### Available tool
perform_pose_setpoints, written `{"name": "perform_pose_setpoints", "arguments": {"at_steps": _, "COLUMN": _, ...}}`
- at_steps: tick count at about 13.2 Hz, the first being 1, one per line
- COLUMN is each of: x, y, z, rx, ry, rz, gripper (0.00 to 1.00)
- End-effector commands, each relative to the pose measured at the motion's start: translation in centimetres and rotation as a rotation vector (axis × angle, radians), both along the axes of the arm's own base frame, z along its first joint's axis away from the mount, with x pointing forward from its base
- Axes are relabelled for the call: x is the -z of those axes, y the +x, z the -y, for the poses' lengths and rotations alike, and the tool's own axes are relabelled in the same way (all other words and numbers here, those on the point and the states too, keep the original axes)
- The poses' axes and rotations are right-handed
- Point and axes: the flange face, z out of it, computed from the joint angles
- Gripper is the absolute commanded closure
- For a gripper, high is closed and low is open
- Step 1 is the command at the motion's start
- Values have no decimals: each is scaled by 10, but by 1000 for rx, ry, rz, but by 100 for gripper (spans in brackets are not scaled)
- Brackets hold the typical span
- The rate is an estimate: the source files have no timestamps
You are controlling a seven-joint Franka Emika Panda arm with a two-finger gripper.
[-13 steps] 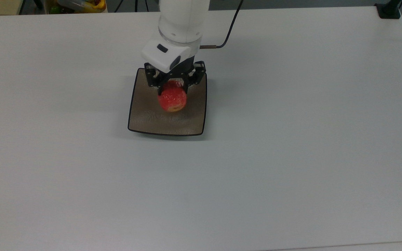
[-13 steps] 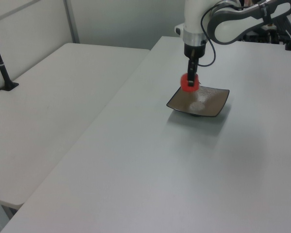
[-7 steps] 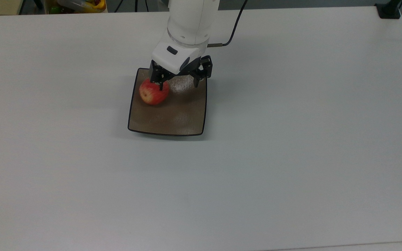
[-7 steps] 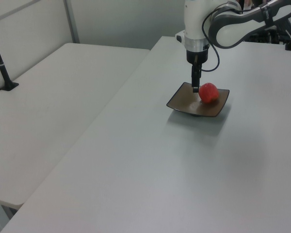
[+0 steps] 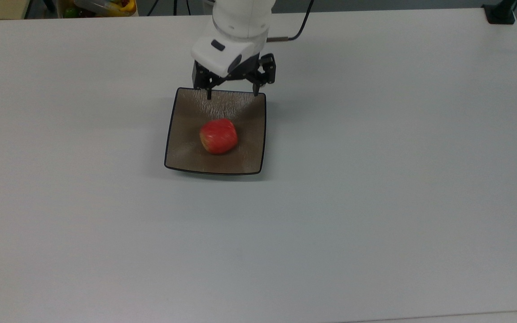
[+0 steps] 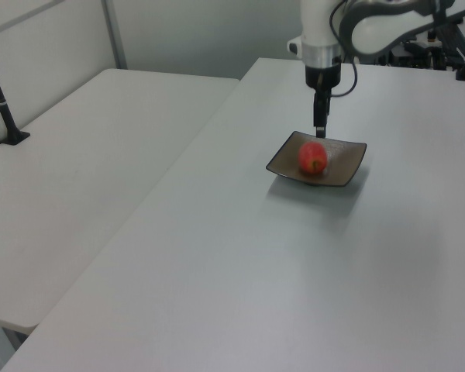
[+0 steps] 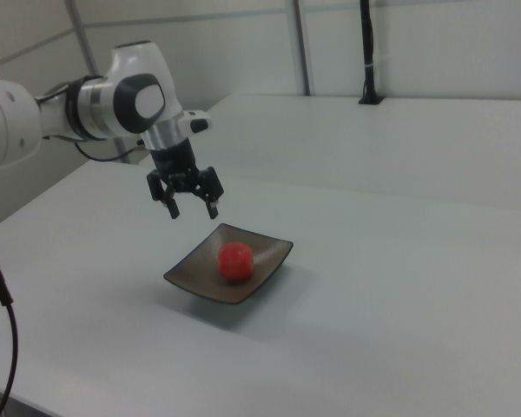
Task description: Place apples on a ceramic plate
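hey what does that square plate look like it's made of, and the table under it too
The plate looks like glazed ceramic: glossy brown-grey, faintly streaked, with a thin dark rim and soft highlights near its far edge. Coated metal or melamine can't be ruled out. The table looks like matte white laminate or painted board: smooth, even, with only diffuse sheen and no grain. Its core isn't visible.

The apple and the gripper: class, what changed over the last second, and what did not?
The gripper let go of the apple, opened its fingers, rose and drew back past the plate's far edge. The apple rolled to the plate's middle. The plate and table stayed as they were.
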Motion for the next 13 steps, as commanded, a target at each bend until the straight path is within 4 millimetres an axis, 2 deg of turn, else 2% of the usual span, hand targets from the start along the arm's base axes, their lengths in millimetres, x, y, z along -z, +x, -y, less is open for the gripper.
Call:
{"name": "perform_pose_setpoints", "arguments": {"at_steps": 1, "x": -51, "y": -36, "z": 8, "rx": 85, "ry": 40, "rz": -47, "gripper": 0}}
{"name": "perform_pose_setpoints", "arguments": {"at_steps": 3, "x": -77, "y": -45, "z": 20, "rx": 261, "ry": 37, "rz": 4, "gripper": 0}}
{"name": "perform_pose_setpoints", "arguments": {"at_steps": 6, "x": -109, "y": -45, "z": 52, "rx": 402, "ry": 149, "rz": 91, "gripper": 0}}
{"name": "perform_pose_setpoints", "arguments": {"at_steps": 9, "x": -109, "y": -45, "z": 54, "rx": 410, "ry": 150, "rz": 94, "gripper": 0}}
{"name": "perform_pose_setpoints", "arguments": {"at_steps": 13, "x": -109, "y": -45, "z": 56, "rx": 336, "ry": 145, "rz": 84, "gripper": 0}}
